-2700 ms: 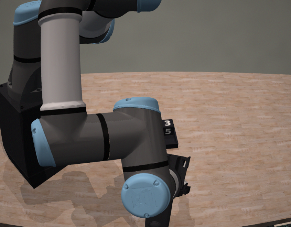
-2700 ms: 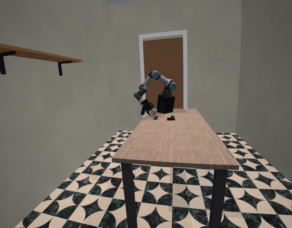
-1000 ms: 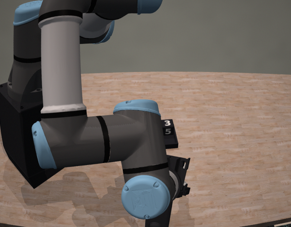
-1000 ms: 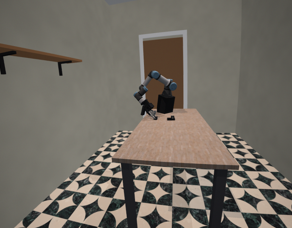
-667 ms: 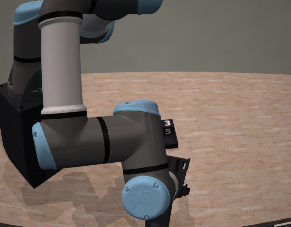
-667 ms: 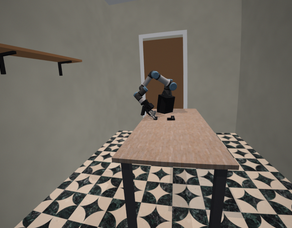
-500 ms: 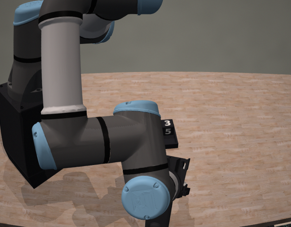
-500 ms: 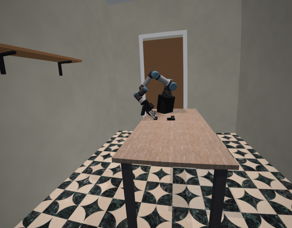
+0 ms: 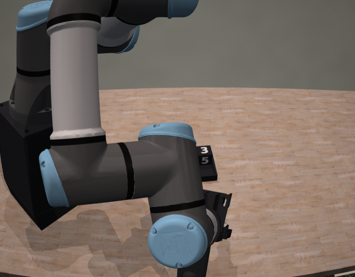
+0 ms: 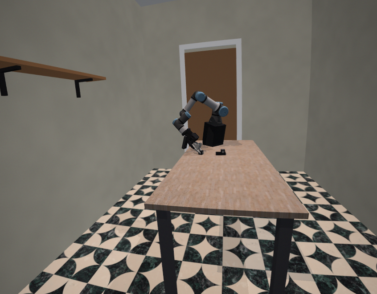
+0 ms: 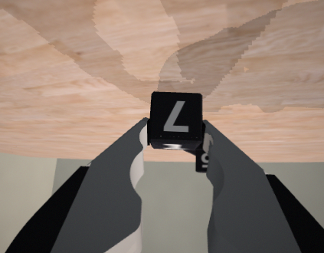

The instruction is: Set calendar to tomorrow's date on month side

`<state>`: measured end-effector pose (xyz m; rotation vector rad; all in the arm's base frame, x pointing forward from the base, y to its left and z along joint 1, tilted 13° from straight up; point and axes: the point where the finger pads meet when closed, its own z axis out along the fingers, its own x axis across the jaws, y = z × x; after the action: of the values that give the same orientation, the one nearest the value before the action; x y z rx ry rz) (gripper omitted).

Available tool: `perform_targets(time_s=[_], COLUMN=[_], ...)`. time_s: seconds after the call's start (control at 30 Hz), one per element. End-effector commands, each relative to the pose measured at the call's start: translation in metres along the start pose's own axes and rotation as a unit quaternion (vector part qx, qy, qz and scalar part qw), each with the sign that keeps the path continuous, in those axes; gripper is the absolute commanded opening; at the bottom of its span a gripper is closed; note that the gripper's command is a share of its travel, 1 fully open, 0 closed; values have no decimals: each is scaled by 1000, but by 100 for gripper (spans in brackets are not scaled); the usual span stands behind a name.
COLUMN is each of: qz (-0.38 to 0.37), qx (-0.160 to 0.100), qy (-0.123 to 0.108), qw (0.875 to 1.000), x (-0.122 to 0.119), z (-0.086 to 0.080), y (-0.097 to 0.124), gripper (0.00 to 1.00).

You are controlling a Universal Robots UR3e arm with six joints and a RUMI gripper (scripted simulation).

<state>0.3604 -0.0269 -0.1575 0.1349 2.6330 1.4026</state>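
Calendar: your table (image 9: 270,135) (image 10: 227,183) (image 11: 70,117) carries it, the arm (image 9: 74,74) (image 10: 190,104) reaching down to one side. Its black tray (image 9: 209,177) (image 10: 218,153) sits near the gripper (image 10: 200,151) (image 11: 177,130), which you have pinching one cube (image 10: 201,152) (image 11: 176,113) outside the tray; 7 upside down in your wrist view. Can't tell whether it touches wood. Seated cube (image 9: 204,155) (image 10: 223,151) (image 11: 201,162): 3 on top, 5 on a side.
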Motion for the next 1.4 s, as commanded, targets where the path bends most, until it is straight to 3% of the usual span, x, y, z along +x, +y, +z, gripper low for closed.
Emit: perform_targets(time_s=[0.0,0.87,1.37], qz=[-1,-1,-1], qx=[1,1,1], qy=[-1,-1,-1], qw=[1000,1000,1000], x=[-1,-1,-1], z=[-1,-1,-1], y=[0,0,0], gripper=[11,11,29])
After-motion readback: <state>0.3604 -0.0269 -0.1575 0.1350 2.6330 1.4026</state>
